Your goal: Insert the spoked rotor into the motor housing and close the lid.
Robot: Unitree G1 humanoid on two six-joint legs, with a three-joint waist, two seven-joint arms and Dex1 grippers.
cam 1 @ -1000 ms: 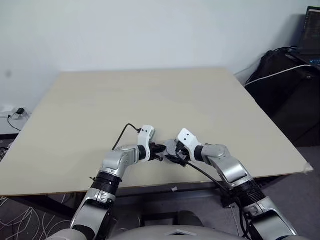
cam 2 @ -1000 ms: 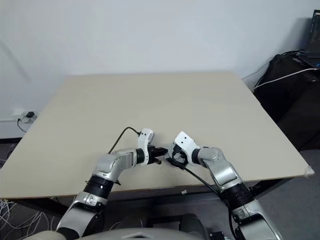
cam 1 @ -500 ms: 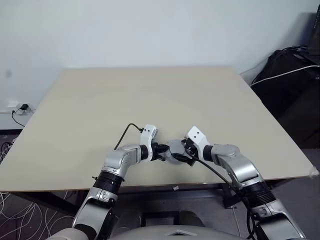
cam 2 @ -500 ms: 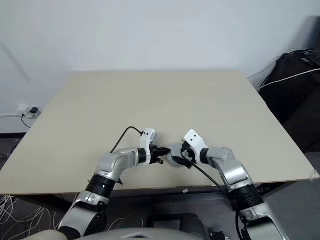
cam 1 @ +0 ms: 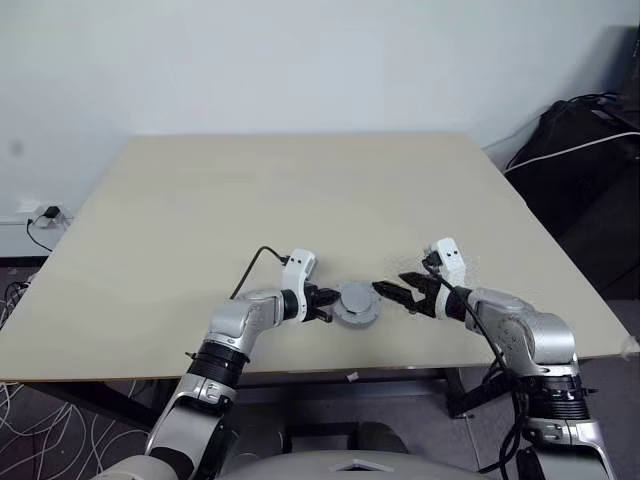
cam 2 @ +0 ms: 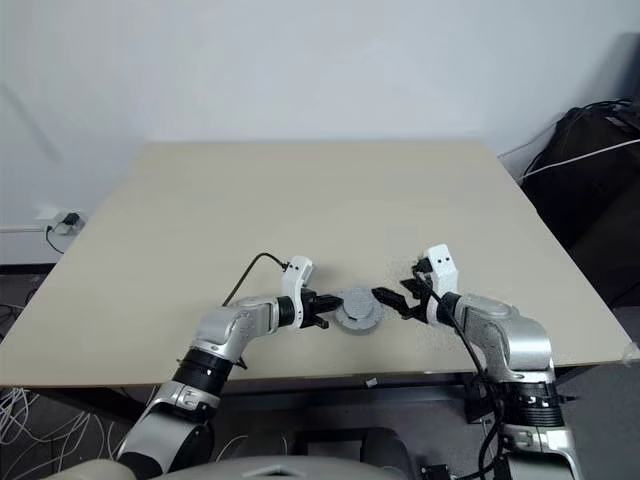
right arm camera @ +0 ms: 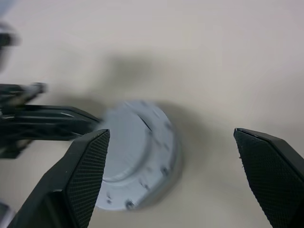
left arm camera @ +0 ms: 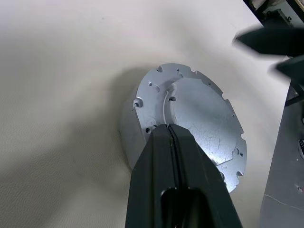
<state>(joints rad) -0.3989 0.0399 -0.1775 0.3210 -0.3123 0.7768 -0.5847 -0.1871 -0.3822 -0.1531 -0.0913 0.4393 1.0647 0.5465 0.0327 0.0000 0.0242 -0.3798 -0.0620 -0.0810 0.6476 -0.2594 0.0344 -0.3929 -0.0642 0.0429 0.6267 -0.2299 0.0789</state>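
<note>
**A:** The lid (cam 1: 355,301) sits seated on the motor housing (left arm camera: 130,128), a grey round stack near the tabletop's (cam 1: 300,190) front edge, midway between your two arms. What do you make of the tools?

**B:** Your left tool (cam 1: 325,302) has its fingers pressed together, tips resting on the lid's rim at its left side. Your right tool (cam 1: 400,294) is spread wide and stands apart to the stack's right, pinching nothing.

**A:** And the spoked rotor?

**B:** Judging by the closed stack, you likely have it inside already; you cannot see it.

**A:** Which arm is better placed?

**B:** Your left, already in contact. The stack is round, so no long axis matters; it lies straight ahead of both tools, flat on the tabletop. If the lid needs pressing home, your left is nearer; your right must come back in leftward.
</note>
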